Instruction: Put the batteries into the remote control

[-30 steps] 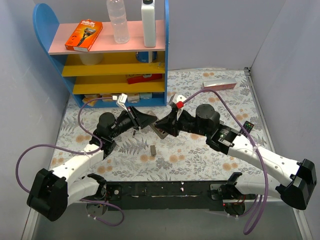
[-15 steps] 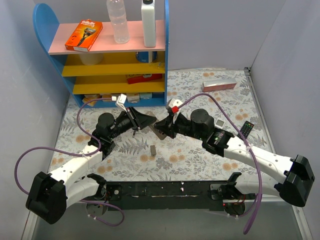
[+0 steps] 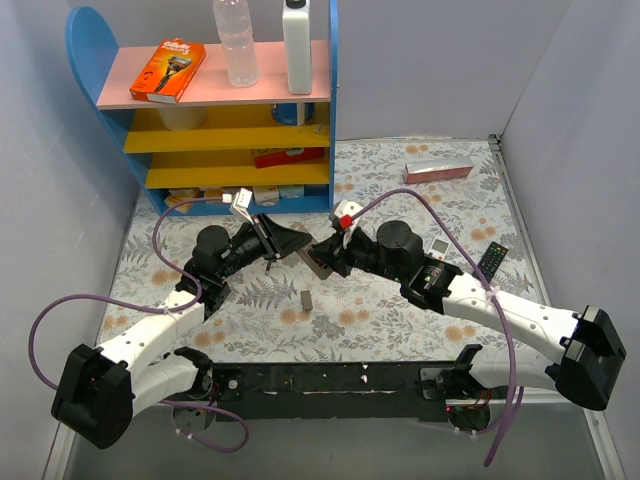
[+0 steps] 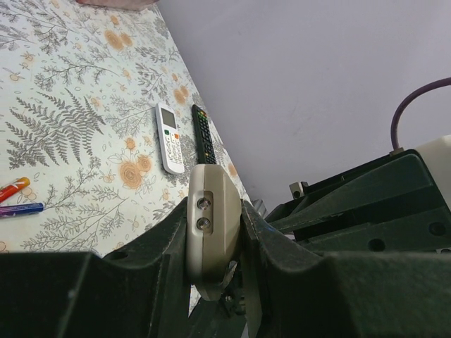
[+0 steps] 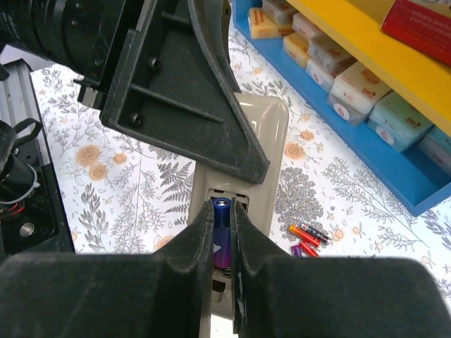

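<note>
Where remote control [image 5: 262,137] opens, battery [image 5: 222,236] partly inside

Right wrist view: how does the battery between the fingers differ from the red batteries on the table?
The held battery is blue-purple; the red batteries are red-orange. The held battery sits in the right gripper at the remote control's open compartment; the red batteries lie loose on the table. All are thin cylinders.
</note>
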`<state>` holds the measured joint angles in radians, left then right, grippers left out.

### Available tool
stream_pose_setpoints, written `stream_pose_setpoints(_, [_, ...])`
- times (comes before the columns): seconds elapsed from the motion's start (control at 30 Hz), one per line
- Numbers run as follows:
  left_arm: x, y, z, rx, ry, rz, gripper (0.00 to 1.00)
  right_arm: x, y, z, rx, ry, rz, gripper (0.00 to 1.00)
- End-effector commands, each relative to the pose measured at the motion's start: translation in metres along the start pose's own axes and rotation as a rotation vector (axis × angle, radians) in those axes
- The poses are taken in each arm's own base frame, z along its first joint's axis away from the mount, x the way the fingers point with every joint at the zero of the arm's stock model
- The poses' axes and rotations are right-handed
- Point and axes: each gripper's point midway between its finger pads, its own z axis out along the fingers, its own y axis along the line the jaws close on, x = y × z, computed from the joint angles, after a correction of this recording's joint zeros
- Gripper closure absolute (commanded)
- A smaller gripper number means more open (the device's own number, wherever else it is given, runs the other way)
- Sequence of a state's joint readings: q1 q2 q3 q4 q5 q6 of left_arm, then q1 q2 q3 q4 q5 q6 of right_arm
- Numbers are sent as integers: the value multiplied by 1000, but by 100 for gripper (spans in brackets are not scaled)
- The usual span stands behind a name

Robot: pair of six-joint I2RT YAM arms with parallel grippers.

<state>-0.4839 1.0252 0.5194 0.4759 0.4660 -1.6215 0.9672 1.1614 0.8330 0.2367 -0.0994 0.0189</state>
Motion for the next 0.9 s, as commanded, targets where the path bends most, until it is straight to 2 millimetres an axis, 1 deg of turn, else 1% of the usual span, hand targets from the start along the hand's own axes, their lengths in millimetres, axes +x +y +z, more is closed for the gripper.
stream_pose_setpoints(0.0, [-18, -27, -2, 54, -49, 28, 100, -4, -3, -1, 22, -33, -22, 99])
stream_pose_setpoints(0.03, [-17, -27, -2, 51, -47, 27, 100, -3, -4, -1, 24, -28, -48, 99])
stream_pose_setpoints(0.23, [-14, -23, -2, 39, -35, 19, 100, 0, -8, -1, 38, -14, -65, 99])
stream_pose_setpoints(0.47, [-7, -19, -1, 15, 4, 16, 100, -1, -10, 0, 47, -11, -80, 99])
stream_pose_setpoints(0.57, [-7, -21, -1, 19, 5, 16, 100, 4, -11, 2, 45, 9, -82, 99])
stream_pose_setpoints(0.73, [-13, -24, 2, 3, 7, 33, 100, 22, -10, 4, 38, 51, -69, 99])
stream_pose_setpoints(0.87, [-12, -25, 2, 3, 15, 34, 100, 30, -13, 5, 54, 74, -64, 98])
